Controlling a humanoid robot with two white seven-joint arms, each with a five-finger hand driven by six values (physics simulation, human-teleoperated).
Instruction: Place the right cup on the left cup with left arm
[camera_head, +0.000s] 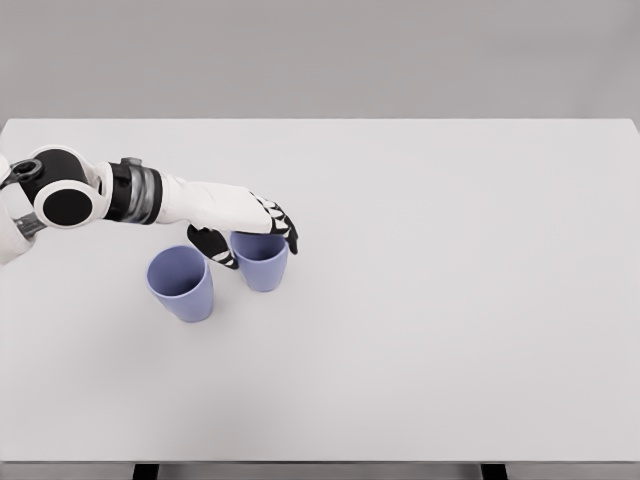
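Surface (430, 330): plain white top, matte, fills most of the head view. Far edge runs straight across the upper part of the frame, near edge along the bottom, with two dark leg or bracket stubs (146, 471) poking out beneath it. Soft shadows only, under the arm and the cups.

Room: flat grey backdrop (320, 55) behind the far edge, featureless.

Two lilac cups, both upright, open mouths up, left of centre and close together but apart. Left cup (181, 284) stands nearer the camera, free of the hand. Right cup (261, 262) stands slightly further back.

Left arm (120, 193): white with a black elbow joint and grey wrist band, enters from the left edge and reaches rightward. Left hand (245, 226) is at the right cup's rim; fingers (281, 226) drape over the top and far side, thumb (213, 246) hangs down on the cup's left side. Hand looks partly closed round the cup's mouth, but firm contact can't be confirmed from this angle. Cup base is on the surface.

Right arm isn't visible.
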